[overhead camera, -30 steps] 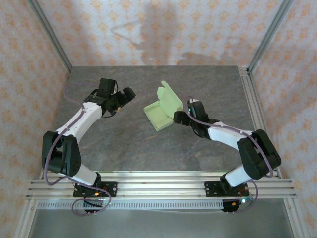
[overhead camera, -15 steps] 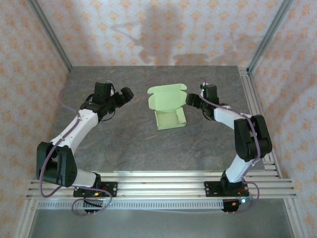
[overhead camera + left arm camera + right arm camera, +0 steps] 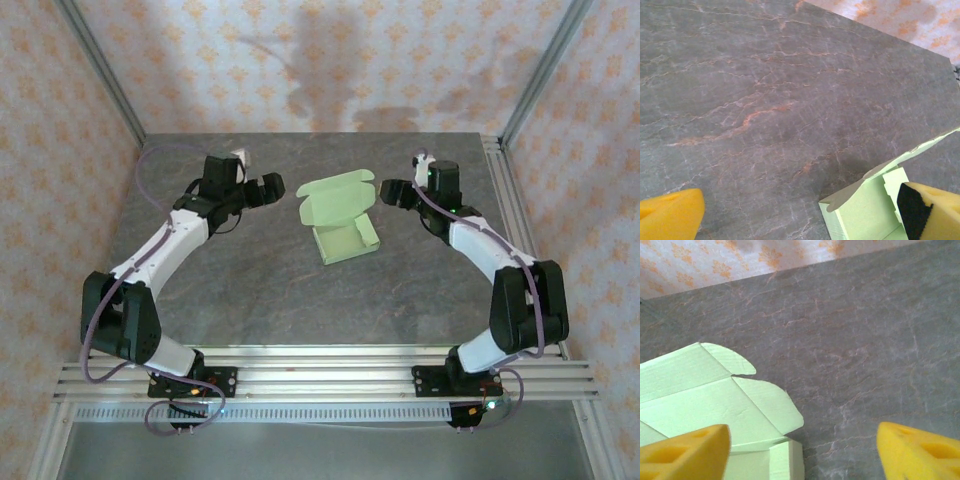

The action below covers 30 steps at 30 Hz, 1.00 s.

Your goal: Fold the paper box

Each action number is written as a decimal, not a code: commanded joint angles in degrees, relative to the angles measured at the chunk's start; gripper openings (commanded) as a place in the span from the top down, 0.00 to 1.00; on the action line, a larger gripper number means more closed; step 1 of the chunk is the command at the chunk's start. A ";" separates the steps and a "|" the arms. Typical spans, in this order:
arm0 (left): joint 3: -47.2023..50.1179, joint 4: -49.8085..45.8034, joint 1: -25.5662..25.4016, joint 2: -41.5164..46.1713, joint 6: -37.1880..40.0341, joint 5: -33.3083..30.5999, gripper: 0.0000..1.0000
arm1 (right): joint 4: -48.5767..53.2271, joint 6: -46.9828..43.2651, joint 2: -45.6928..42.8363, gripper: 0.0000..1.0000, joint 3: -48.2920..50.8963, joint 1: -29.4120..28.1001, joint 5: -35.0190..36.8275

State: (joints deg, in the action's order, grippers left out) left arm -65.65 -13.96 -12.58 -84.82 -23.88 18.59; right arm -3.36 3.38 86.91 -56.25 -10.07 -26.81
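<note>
The paper box (image 3: 338, 205) sits on the worktop (image 3: 250, 290) about midway between the left and right edges, somewhat nearer the far edge than the near one. Its shallow tray lies flat on the near side. Its lid stands open on the far side, with a rounded tab at each end.

My left jaws hang just off the box's left side, near it but apart from it, and point across toward it. They stand wide apart with nothing between them. From my left wrist, a corner of the box (image 3: 860, 210) shows at the lower right, partly behind one yellow pad (image 3: 935, 212). The other pad (image 3: 670, 215) is over bare grey stone.

My right jaws hang off the box's right side, also apart from it, and they too are spread, with a corner of the box and worktop showing between them. From my right wrist, the lid and its rounded tabs (image 3: 715, 390) lie at the lower left. One pad (image 3: 685, 455) is in front of the card, though I cannot tell whether it touches. The other pad (image 3: 920, 450) is over bare worktop.

Past the far edge rises a wall (image 3: 330, 60) papered in an orange flower pattern.
</note>
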 commanded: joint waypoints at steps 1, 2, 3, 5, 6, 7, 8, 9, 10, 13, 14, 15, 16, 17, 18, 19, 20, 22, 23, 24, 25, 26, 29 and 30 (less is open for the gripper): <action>-1.71 1.77 -0.70 -0.05 1.11 0.44 0.01 | 3.42 5.77 0.69 0.30 0.46 -0.26 -4.42; -1.27 1.99 -0.75 0.03 0.19 0.13 0.01 | 3.14 6.55 0.84 0.31 1.36 -0.94 -4.23; -0.39 2.47 -0.70 0.32 -0.81 -0.04 0.01 | 2.84 6.81 0.75 0.32 2.50 -2.18 -2.67; 1.21 3.22 -0.70 0.91 -2.43 -0.71 0.01 | 3.57 6.36 1.31 0.36 3.59 -4.63 1.07; 2.00 3.59 -0.71 1.13 -2.77 -0.91 0.01 | 4.24 6.16 1.89 0.38 3.60 -5.52 2.22; 2.50 3.76 -0.75 1.31 -2.98 -1.09 0.01 | 4.48 6.06 2.41 0.40 3.62 -6.03 2.90; 2.84 3.52 -0.67 1.49 -3.17 -1.31 0.00 | 4.66 5.73 3.51 0.42 3.78 -7.02 4.33; 3.05 3.33 -0.64 1.58 -3.23 -1.43 0.00 | 4.99 5.19 4.46 0.43 3.63 -7.71 5.38; 3.13 2.90 -0.61 1.66 -3.26 -1.45 0.00 | 5.53 4.68 5.62 0.45 3.41 -8.43 6.55; 3.19 2.03 -0.65 1.96 -3.19 -1.87 0.00 | 6.67 3.78 8.67 0.51 2.35 -9.75 8.71; 3.32 1.85 -0.61 2.17 -3.13 -2.05 0.00 | 6.96 3.45 9.53 0.53 1.99 -10.24 9.33; 3.40 1.83 -0.61 2.34 -3.10 -2.11 0.00 | 7.33 3.00 10.17 0.55 1.59 -10.57 9.86; 3.58 1.67 -0.66 2.50 -3.03 -2.17 0.00 | 7.87 2.45 10.75 0.58 1.13 -10.92 10.63; 3.76 1.72 -0.58 2.67 -3.02 -2.22 0.00 | 8.30 1.98 11.35 0.61 0.74 -11.26 11.27; 3.85 1.69 -0.62 2.77 -2.94 -2.32 0.00 | 8.48 1.78 11.81 0.63 0.50 -11.53 11.66; 3.96 1.61 -0.62 2.88 -2.87 -2.46 0.00 | 8.77 1.52 12.33 0.66 0.35 -11.71 12.03; 4.12 1.48 -0.61 2.90 -2.90 -2.58 0.00 | 8.91 1.45 12.60 0.68 0.14 -11.97 12.24; 4.21 1.26 -0.61 2.84 -2.81 -2.60 0.00 | 9.22 1.24 12.87 0.73 0.00 -12.23 12.63; 4.28 1.29 -0.58 2.87 -2.91 -2.55 0.00 | 9.33 1.15 12.91 0.74 -0.12 -12.47 12.91; 4.29 1.28 -0.52 2.87 -2.99 -2.57 0.00 | 9.61 1.03 13.01 0.75 -0.25 -12.59 13.45; 4.38 1.38 -0.54 2.81 -3.01 -2.42 0.00 | 10.13 0.78 13.13 0.77 -0.47 -12.85 14.10; 4.39 1.40 -0.60 2.73 -2.97 -2.21 0.00 | 10.64 0.46 13.21 0.79 -0.78 -13.09 15.00; 4.45 1.39 -0.53 2.53 -3.08 -2.39 0.00 | 12.94 -0.74 13.71 0.83 -2.03 -14.08 17.84; 4.45 1.30 -0.52 2.48 -3.19 -2.65 0.00 | 13.78 -1.29 13.87 0.83 -2.47 -14.57 18.72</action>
State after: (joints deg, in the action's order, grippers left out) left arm -62.02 -12.21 -13.15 -84.05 -26.96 17.50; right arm 7.09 4.10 100.16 -56.40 -23.51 -12.78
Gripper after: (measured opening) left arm 0.998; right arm 0.170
